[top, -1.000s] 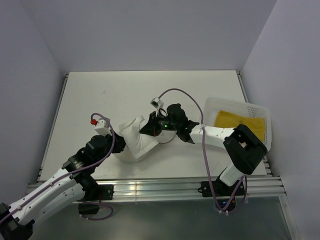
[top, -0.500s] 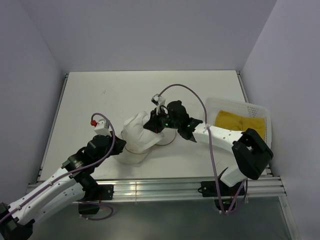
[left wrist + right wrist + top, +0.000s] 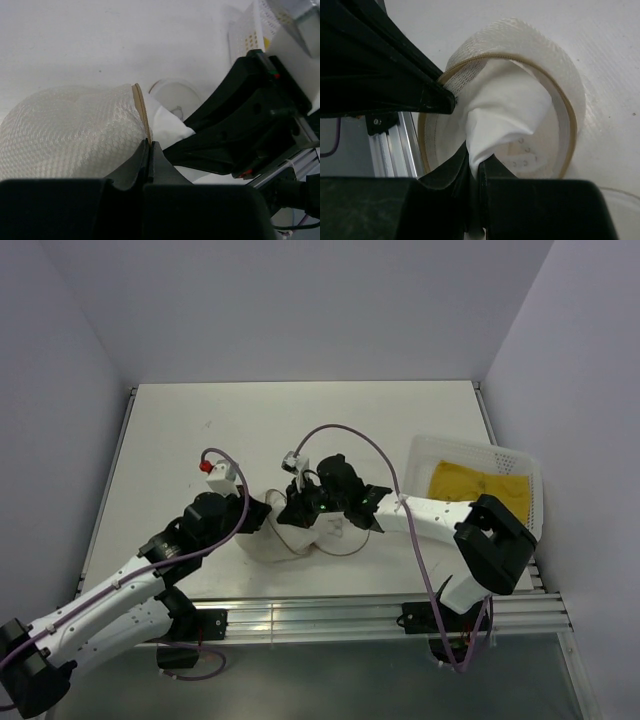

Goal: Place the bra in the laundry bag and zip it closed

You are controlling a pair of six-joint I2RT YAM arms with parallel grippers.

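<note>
The laundry bag (image 3: pixel 272 540) is a white mesh dome with a tan rim, lying at the table's middle front. My left gripper (image 3: pixel 262 513) is shut on its rim (image 3: pixel 141 107), jaws closed at the gripper's tip (image 3: pixel 150 144). My right gripper (image 3: pixel 299 508) is shut on a white garment (image 3: pixel 502 110) and holds it inside the bag's open mouth (image 3: pixel 560 95); a strip of small hooks shows behind it. The left fingers (image 3: pixel 437 97) pinch the rim just beside it. A mustard-yellow cloth (image 3: pixel 480 483) lies in the basket at the right, away from both grippers.
A white perforated basket (image 3: pixel 470 446) stands at the table's right edge, also seen in the left wrist view (image 3: pixel 245 30). The right arm (image 3: pixel 240 115) lies close across the bag. An aluminium rail (image 3: pixel 330 612) runs along the front edge.
My right gripper moved slightly toward the front with the white garment into the bag's mouth. My left gripper shifted up and right with the rim, and the bag bunched between them.
</note>
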